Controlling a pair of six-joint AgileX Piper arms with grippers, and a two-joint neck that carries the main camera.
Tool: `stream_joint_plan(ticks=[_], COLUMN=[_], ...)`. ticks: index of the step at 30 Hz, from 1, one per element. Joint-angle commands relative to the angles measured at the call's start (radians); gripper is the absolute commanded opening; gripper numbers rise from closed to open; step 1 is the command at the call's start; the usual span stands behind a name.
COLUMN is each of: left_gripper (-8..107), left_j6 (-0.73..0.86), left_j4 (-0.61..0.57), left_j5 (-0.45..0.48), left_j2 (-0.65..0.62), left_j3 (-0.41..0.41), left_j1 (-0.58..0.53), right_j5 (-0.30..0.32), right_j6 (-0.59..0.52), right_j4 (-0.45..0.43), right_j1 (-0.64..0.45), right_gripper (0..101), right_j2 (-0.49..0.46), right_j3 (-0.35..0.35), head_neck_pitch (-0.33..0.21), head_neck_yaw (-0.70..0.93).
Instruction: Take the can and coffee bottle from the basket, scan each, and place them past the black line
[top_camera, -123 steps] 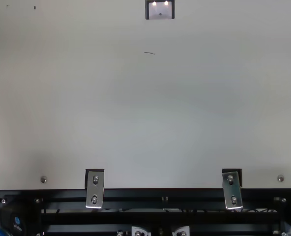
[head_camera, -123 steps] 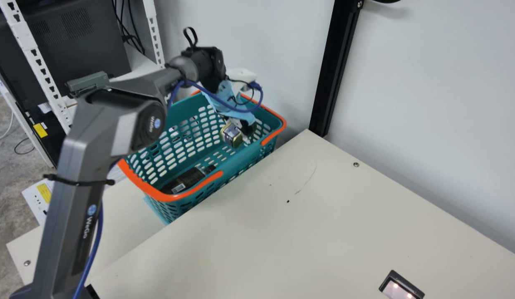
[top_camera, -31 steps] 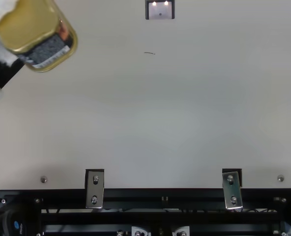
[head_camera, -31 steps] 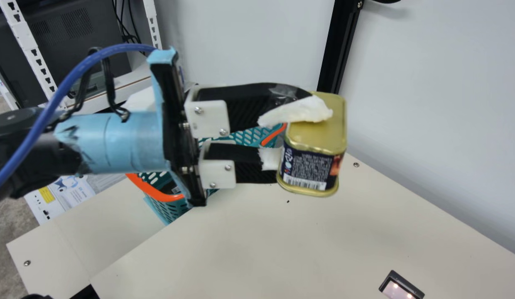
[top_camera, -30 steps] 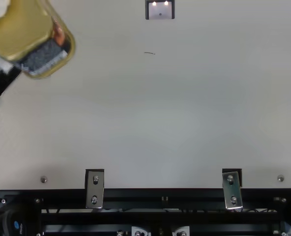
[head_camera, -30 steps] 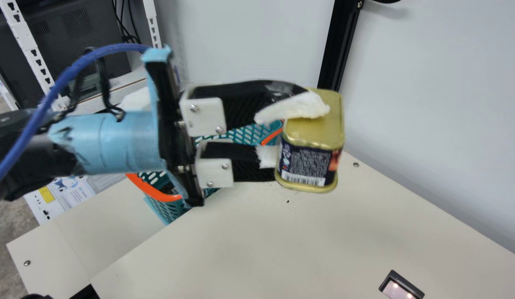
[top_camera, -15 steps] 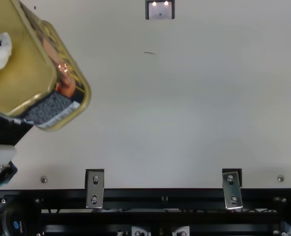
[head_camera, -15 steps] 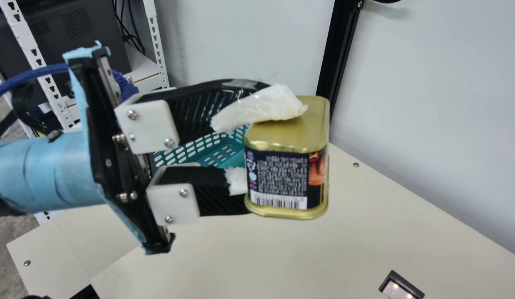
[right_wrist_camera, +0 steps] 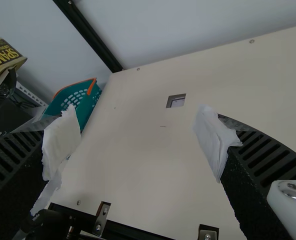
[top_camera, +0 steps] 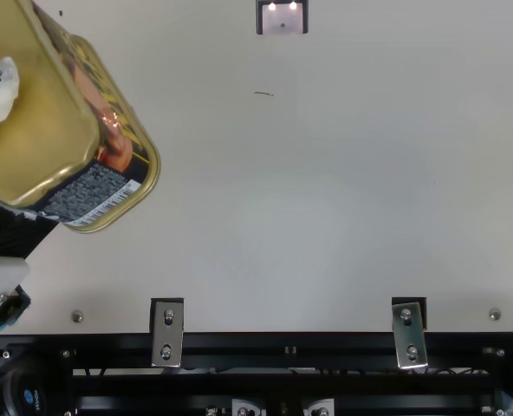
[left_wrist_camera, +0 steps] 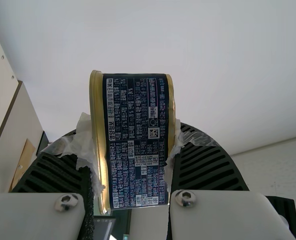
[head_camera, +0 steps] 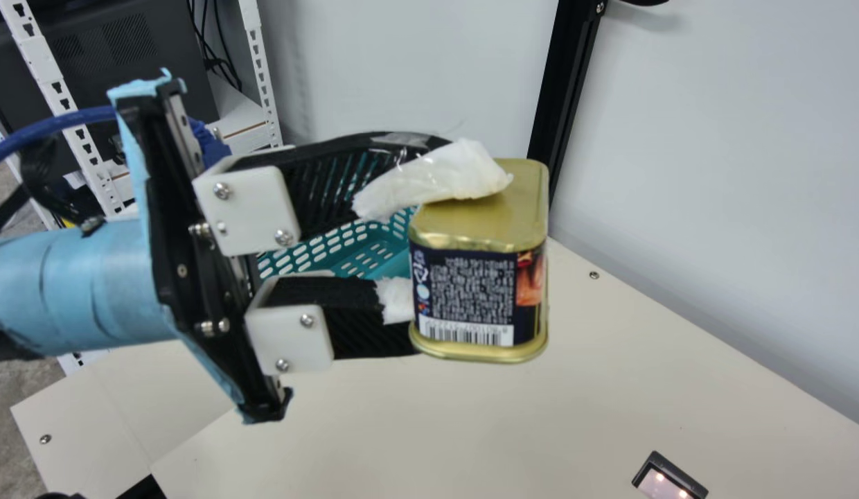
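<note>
Can [head_camera: 471, 298] hangs above the table [head_camera: 582, 416], pinched at its gold ends by the left claw [head_camera: 449, 239] — likely to leave the barcode [head_camera: 465, 333] bare for the lit scanner [head_camera: 668, 478], well apart. Basket [right_wrist_camera: 90, 102] sits at the table's edge, handy for unloading; right claw [right_wrist_camera: 138, 141] gapes, gripping nothing — presumably spare.

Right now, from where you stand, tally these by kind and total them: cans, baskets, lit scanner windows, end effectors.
Cans: 1, the gold-topped can held in the left end effector
Baskets: 1, the teal basket
Lit scanner windows: 1, the scanner window in the table
End effectors: 2, the left one and the right end effector
Total: 5
</note>
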Motion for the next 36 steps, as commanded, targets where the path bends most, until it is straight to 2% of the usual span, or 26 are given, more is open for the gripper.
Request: stream_joint_plan(ticks=[1,7,15,36], left_gripper=[10,10,10,10], left_j6=[0.000,-0.012,-0.139,-0.140], left_j4=[0.000,0.000,0.000,0.002], left_j5=[0.000,-0.004,-0.048,-0.049], left_j2=[0.000,-0.001,-0.024,-0.023], left_j3=[0.000,-0.002,-0.011,-0.011], left_j1=[0.000,0.001,0.002,0.005], right_j5=[0.000,0.000,0.000,0.000], right_j6=[0.000,0.000,0.000,0.000], right_j4=[0.000,0.000,0.000,0.000], right_j1=[0.000,0.000,0.000,0.000], right_gripper=[101,101,101,101], right_j2=[0.000,0.000,0.000,0.000], right_j3=[0.000,0.000,0.000,0.000], head_neck_pitch=[-0.025,-0.025,-0.025,-0.025], head_neck_yaw=[0.016,0.016,0.016,0.016])
